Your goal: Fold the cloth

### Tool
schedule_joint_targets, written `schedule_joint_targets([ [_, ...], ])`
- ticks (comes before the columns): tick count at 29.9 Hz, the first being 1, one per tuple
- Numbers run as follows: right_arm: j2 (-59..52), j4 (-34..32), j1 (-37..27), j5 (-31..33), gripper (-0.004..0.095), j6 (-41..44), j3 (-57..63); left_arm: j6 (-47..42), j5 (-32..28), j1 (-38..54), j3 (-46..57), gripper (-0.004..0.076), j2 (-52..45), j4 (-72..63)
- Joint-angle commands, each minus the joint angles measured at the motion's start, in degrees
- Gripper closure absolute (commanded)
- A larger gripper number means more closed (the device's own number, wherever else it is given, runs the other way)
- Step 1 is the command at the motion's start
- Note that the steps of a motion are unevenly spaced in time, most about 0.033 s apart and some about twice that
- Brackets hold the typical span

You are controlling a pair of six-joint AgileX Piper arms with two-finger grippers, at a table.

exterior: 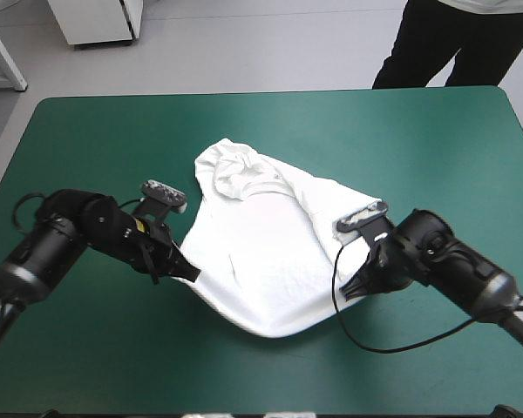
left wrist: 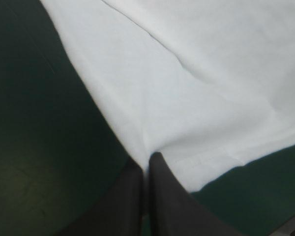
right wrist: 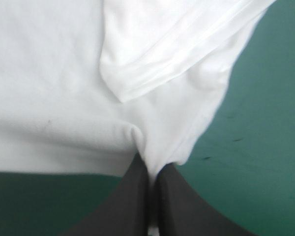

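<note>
The white T-shirt (exterior: 261,244) lies partly spread at the middle of the teal-green table (exterior: 418,131), bunched toward the far side near its collar. My left gripper (exterior: 187,272) is at the shirt's left near edge, shut on the T-shirt; in the left wrist view its black fingers (left wrist: 160,196) meet with the shirt's edge (left wrist: 187,98) pinched between them. My right gripper (exterior: 350,289) is at the shirt's right edge, shut on the T-shirt too. In the right wrist view its fingers (right wrist: 130,196) nip a puckered fold of the T-shirt (right wrist: 54,98), with a folded sleeve (right wrist: 157,59) just ahead.
Bare teal-green cover (exterior: 96,348) surrounds the shirt on all sides, widest at the left and right.
</note>
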Motion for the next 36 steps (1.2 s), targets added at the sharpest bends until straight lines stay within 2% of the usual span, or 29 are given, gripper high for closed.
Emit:
schedule_joint_targets([
  [1, -5.3, -4.3, 0.0, 6.1, 0.0921, 0.7, -10.2, -2.1, 4.5, -0.3, -9.6, 0.0734, -6.0, -1.0],
  [4, -8.0, -5.1, 0.0, 7.2, 0.0921, 0.9, -18.7, -2.5, 7.3, -0.3, -18.9, 0.0734, -7.7, -1.7],
  [11, -10.8, -5.1, 0.0, 7.2, 0.0921, -0.2, -38.7, -2.7, 7.3, -0.3, -41.4, 0.0734, -7.1, -4.9],
  [18, -10.7, -5.7, 0.0, 6.9, 0.0921, -2.1, -54.9, -2.7, 6.4, -0.3, -56.9, 0.0734, -4.4, -6.2],
  [26, -10.7, -5.4, 0.0, 3.3, 0.0921, -2.7, -63.4, -1.6, -2.5, -0.3, -66.4, 0.0734, -3.4, -9.3],
  [31, -10.1, -5.9, 0.0, -1.9, 0.0921, -2.8, -63.4, 0.9, -10.6, -0.3, -67.1, 0.0734, -2.8, -8.7],
  [36, -7.5, -9.9, 0.0, -8.0, 0.0921, -2.2, -63.4, 2.2, -19.1, -0.3, -67.1, 0.0734, 0.0, -9.0],
])
